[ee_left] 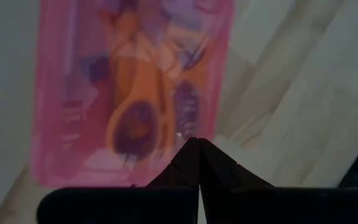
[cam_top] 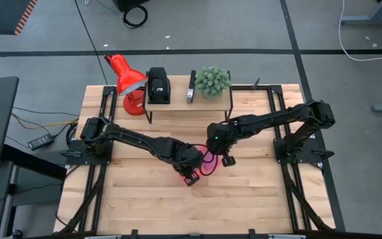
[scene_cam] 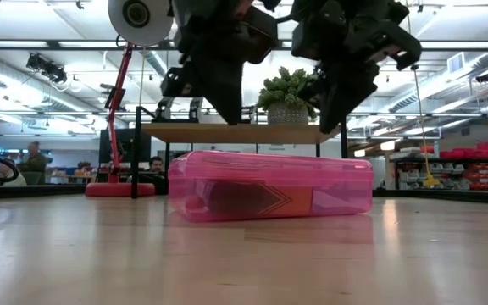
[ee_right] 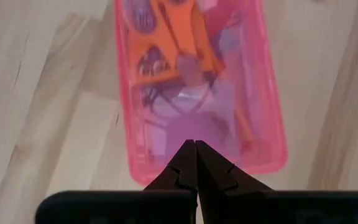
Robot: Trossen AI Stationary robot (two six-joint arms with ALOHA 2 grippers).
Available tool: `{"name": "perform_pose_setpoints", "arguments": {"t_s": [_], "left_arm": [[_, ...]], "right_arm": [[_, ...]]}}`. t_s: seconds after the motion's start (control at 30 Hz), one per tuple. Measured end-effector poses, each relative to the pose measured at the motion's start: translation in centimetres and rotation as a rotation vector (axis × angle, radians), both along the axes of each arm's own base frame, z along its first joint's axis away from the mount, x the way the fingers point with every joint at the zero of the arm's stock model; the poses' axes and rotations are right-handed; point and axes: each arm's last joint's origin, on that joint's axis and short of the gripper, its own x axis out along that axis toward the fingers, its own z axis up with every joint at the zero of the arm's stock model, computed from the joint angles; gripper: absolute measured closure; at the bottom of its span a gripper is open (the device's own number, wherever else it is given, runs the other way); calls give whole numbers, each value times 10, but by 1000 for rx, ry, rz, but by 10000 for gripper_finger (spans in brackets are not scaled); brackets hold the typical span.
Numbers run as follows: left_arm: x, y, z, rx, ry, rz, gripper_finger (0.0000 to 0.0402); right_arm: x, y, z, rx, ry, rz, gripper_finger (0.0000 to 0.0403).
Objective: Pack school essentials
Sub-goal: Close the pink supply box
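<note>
Pink translucent case (scene_cam: 269, 186) lies flat on the tabletop (scene_cam: 244, 254), lid down and closed, near the middle of the work area, in front of the small raised shelf (scene_cam: 235, 133). Through the tinted lid the contents show as blurred shapes only: an orange item with a looped handle (ee_left: 138, 106), likely the scissors, plus further orange and purple items (ee_right: 166, 50). Individual pieces cannot be told apart with certainty. All visible stationery is inside the case; none lies loose on the tabletop.

Left gripper (cam_top: 191, 178) hangs over one end of the case, above the lid. Its fingers (ee_left: 185, 165) are clenched tip to tip and hold nothing. In the low view a gap shows between it and the lid.

Right gripper (cam_top: 227, 160) hangs over the other end of the case, just beside the left one. Its fingers (ee_right: 182, 165) are likewise pressed together and empty, tips pointing down at the lid. It, too, stands clear of the case in the low view.

Both arms reach inward from their bases at the tabletop's two sides and meet over the case.

On the shelf: a black device (cam_top: 158, 86), a slim dark object (cam_top: 191, 87) and a potted plant (cam_top: 213, 81). A red lamp (cam_top: 126, 79) stands at the shelf's left end. People sit in the room behind the tabletop (scene_cam: 155, 165).
</note>
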Motion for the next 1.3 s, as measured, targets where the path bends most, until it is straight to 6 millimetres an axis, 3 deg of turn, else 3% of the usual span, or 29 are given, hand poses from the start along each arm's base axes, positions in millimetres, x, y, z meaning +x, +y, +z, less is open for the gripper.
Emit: {"name": "perform_pose_setpoints", "arguments": {"t_s": [0.33, 0.5, 0.7, 0.97, 1.3], "left_arm": [[-2, 0, -4, 24, 30, 5, 395], [-4, 0, -19, 23, 42, 10, 398], [-10, 2, -33, 22, 73, 10, 393], [-8, 5, -35, 24, 45, -10, 395], [-7, 20, -37, 56, 60, -95, 397]], "right_arm": [[13, 1, -18, 20, 10, 4, 397], [14, 1, -19, 22, 5, -2, 397], [10, 0, -25, 28, 29, -18, 397], [-3, 3, -47, 103, 83, -83, 397], [2, 19, -41, 162, 75, -157, 397]]}}
